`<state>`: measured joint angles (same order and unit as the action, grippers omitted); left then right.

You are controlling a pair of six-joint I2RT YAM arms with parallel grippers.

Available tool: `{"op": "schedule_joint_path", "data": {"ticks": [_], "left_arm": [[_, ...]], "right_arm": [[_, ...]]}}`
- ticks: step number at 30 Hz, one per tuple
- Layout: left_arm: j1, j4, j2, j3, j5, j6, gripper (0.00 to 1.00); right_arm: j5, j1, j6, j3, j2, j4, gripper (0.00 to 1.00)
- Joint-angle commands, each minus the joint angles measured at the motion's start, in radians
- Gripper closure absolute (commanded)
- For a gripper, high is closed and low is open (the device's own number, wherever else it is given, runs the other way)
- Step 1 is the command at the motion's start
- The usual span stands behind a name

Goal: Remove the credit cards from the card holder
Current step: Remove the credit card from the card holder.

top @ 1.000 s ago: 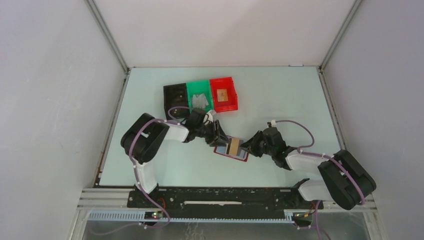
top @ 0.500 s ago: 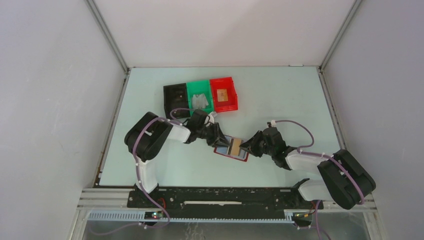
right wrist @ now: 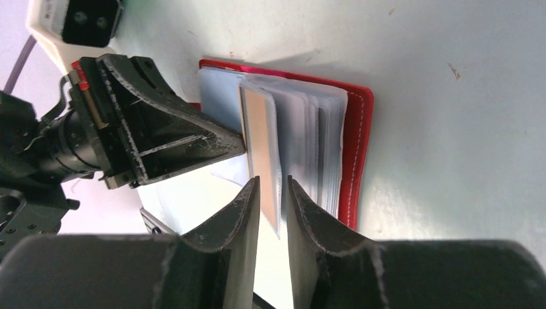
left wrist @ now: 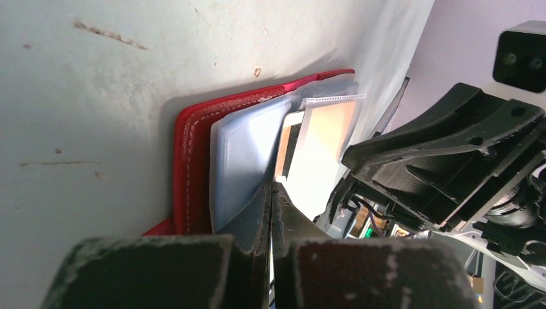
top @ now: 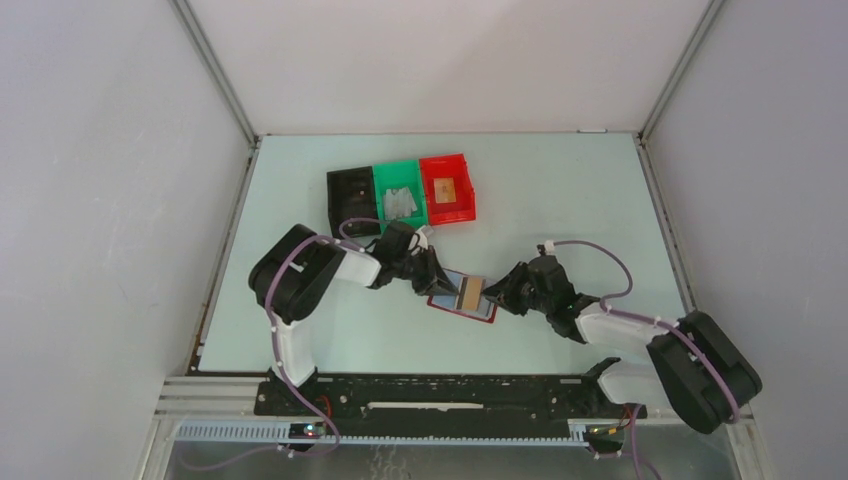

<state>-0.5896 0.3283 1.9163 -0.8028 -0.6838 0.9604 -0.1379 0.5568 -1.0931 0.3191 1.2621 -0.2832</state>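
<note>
Left hand (left wrist: 270, 188) now closed, maybe gripping card holder (left wrist: 192, 168).

both arms reaching inward low, left tool (top: 436, 283) pressed shut, right tool (top: 489, 293) part open around tan card (right wrist: 261, 135)

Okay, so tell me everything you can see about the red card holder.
The card holder is a dark-red, leather-look wallet with pale stitching along its rim, lying open and flat on the table. Clear plastic sleeves fan up from inside it; one holds a tan card. The left gripper, shut, has its tip against the sleeves' edge. The right gripper straddles the tan card's sleeve; whether it pinches is unclear.
</note>
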Motion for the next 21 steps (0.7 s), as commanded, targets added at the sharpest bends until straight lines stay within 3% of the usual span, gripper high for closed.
{"op": "schedule_joint_path", "data": {"ticks": [1, 7, 20, 21], "left_arm": [[0.003, -0.015, -0.041, 0.028, 0.027, -0.023, 1.00], [0.012, -0.043, -0.070, 0.032, 0.035, -0.042, 1.00], [0.014, -0.048, -0.074, 0.030, 0.032, -0.043, 1.00], [0.014, -0.053, -0.074, 0.029, 0.034, -0.044, 0.96]], "right_arm": [[0.061, 0.016, 0.034, -0.003, -0.101, 0.061, 0.70], [0.046, 0.029, 0.046, 0.009, -0.135, 0.026, 0.69], [0.019, 0.045, 0.034, 0.037, 0.080, -0.036, 0.69], [0.013, 0.046, 0.032, 0.037, 0.098, -0.048, 0.69]]}}
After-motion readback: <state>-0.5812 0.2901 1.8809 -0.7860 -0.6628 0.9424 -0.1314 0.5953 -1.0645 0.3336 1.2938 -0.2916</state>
